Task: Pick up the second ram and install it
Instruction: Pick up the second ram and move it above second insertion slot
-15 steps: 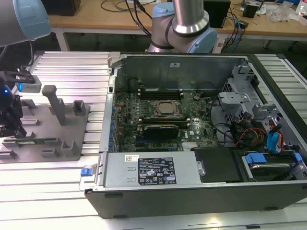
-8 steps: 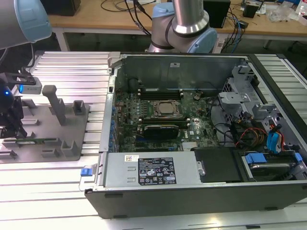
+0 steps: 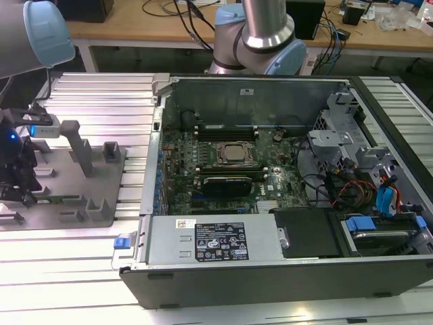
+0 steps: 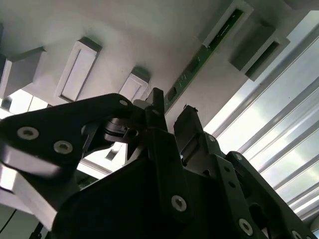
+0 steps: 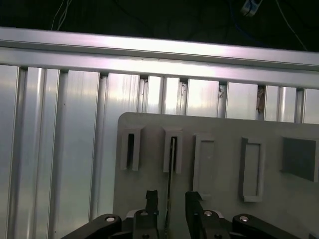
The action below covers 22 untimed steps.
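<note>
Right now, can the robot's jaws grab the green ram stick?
Probably yes: the open gripper has a jaw on either side of the ram stick in its gray holder, with nothing between.

The second ram [image 4: 195, 64], a thin green stick with dark chips, is stood on edge on the gray plate [image 4: 124, 30], one end seated in a slotted block [image 4: 215, 29].

Plate [image 3: 67, 175] lies on the table [image 3: 88, 101] at the exterior view's left, computer case [image 3: 270, 284] on the same table at its right, processor [image 3: 235, 153] mid-case with expansion card [image 3: 226, 183] just nearer the camera, ram stick [image 5: 170, 174] standing in a plate holder [image 5: 167, 149] between the gripper's [image 5: 169, 196] spread fingers.
</note>
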Each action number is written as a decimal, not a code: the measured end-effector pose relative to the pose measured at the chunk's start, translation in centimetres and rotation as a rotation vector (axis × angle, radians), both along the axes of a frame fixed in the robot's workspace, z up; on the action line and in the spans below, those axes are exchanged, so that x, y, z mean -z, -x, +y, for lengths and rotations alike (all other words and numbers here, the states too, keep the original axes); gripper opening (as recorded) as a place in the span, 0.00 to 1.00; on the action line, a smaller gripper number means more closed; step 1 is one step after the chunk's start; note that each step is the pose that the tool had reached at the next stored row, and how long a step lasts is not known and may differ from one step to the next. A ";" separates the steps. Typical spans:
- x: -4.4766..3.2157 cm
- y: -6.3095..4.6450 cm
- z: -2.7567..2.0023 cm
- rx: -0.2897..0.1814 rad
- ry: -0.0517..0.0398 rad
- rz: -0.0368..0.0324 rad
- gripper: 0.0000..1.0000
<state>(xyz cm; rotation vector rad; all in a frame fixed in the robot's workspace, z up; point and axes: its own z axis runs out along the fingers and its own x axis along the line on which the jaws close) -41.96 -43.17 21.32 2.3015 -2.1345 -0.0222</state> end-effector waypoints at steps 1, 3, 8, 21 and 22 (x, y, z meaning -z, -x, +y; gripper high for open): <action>0.11 0.0 0.00 0.000 0.0001 0.0001 0.34; 0.42 0.0 0.01 0.000 -0.0001 -0.0001 0.34; 0.55 0.0 0.00 0.000 0.0001 0.0000 0.34; 0.41 0.0 0.00 0.039 0.0001 0.0001 0.25; 0.42 0.0 0.00 0.039 0.0001 0.0000 0.25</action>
